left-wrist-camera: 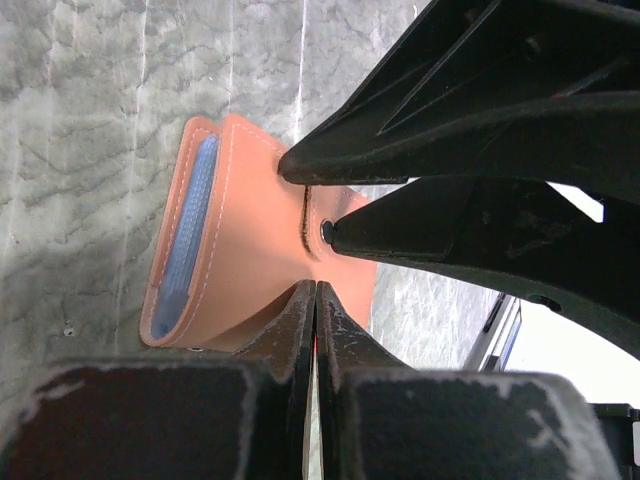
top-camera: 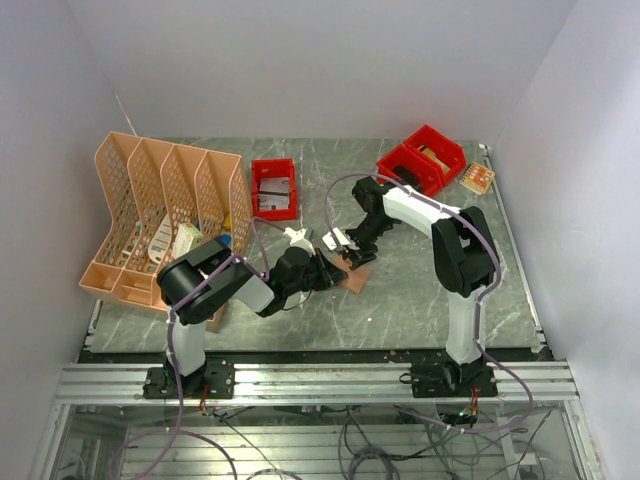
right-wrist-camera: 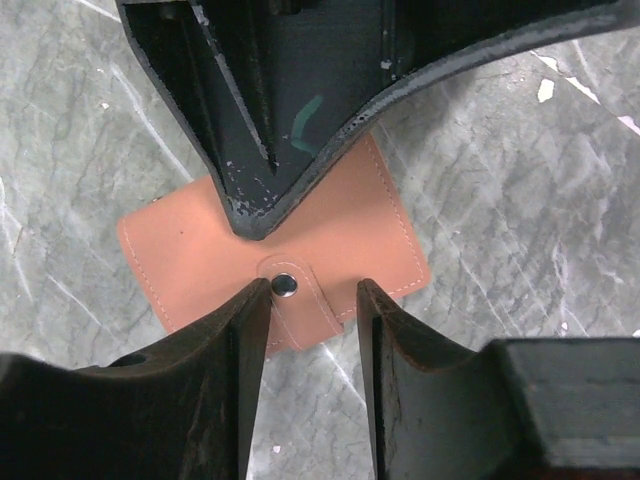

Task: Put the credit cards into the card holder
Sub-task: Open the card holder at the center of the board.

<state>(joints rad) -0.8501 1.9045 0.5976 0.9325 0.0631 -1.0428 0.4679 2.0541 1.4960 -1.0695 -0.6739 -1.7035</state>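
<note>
The card holder (left-wrist-camera: 250,225) is clamped right at the left gripper (left-wrist-camera: 316,292) tips, blue credit card (left-wrist-camera: 192,215) tucked inside. Just beyond, its snap tab (right-wrist-camera: 302,308) is straddled by the right gripper (right-wrist-camera: 313,292), fingers parted, so that one's better placed.

Over the tan leather card holder (right-wrist-camera: 375,215) the way is blocked: the left gripper (left-wrist-camera: 315,292), fingers together, and the right gripper (right-wrist-camera: 315,292), fingers apart, meet there. Right of the holder the grey marble table (top-camera: 420,290) is free. Behind it to the left stand a red plastic bin (top-camera: 274,188) and a peach mesh file rack (top-camera: 150,200).
</note>
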